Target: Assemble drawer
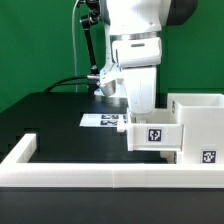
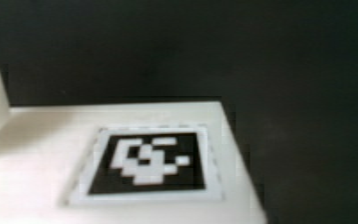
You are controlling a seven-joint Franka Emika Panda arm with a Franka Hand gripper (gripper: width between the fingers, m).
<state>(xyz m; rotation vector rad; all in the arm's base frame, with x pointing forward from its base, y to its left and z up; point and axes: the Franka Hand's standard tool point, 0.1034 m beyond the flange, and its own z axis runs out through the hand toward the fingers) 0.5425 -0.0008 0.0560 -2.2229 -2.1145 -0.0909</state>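
Note:
The white drawer housing (image 1: 198, 112) stands at the exterior view's right, with a tag low on its front (image 1: 208, 155). One small white tray (image 1: 157, 134) with a tag on its side sits against the housing's left side, above the table. My gripper (image 1: 136, 122) comes straight down on the tray's near-left wall, and its fingers look closed on that wall. The wrist view is blurred and shows a tagged white surface (image 2: 151, 160) close up, with no fingers in sight. A second tray does not show on its own.
A long low white rail (image 1: 100, 176) runs along the front of the black table and turns back at its left end (image 1: 22, 150). The marker board (image 1: 104, 120) lies flat behind the gripper. Cables hang behind the arm.

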